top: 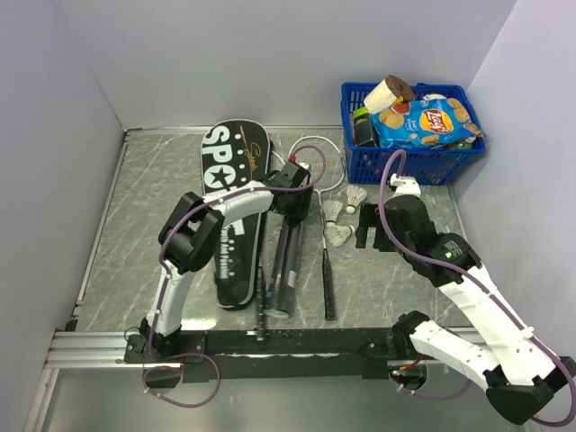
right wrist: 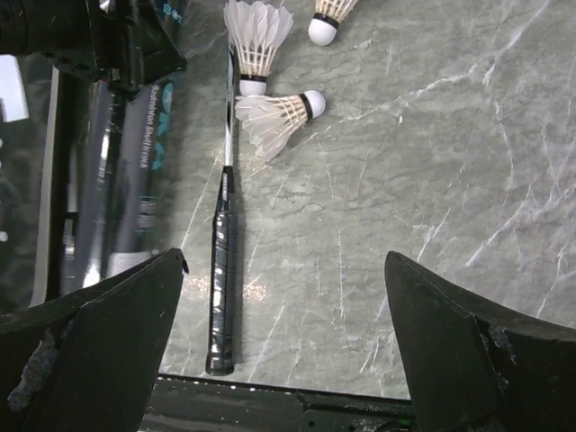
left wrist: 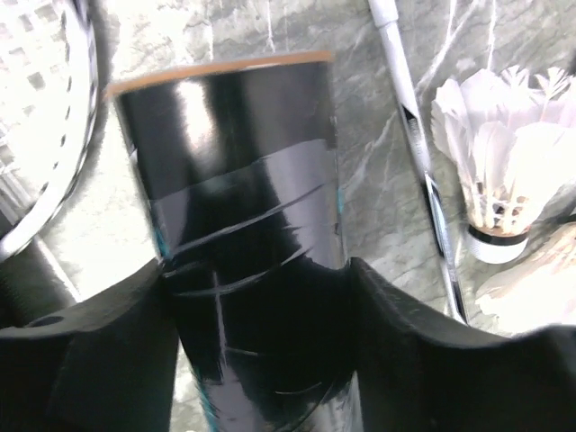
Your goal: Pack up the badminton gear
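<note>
The long black tube [top: 286, 270] with teal print lies lengthwise on the table beside the black "SPORT" cover [top: 229, 171]. My left gripper [top: 292, 202] is down over the tube's far end. In the left wrist view its fingers [left wrist: 108, 351] press the tube [left wrist: 243, 180] from both sides. One racket [top: 326, 270] lies right of the tube, its silver head [top: 315, 162] at the back. A second racket's handle [top: 261, 310] lies left of the tube. Three white shuttlecocks [top: 338, 236] lie by the racket shaft. My right gripper [top: 369, 236] hovers open to their right, above bare table [right wrist: 283, 270].
A blue plastic basket [top: 409, 166] of snack packets stands at the back right corner. Grey walls close in the table on the left, back and right. The black rail [top: 288, 342] carrying the arm bases runs along the near edge.
</note>
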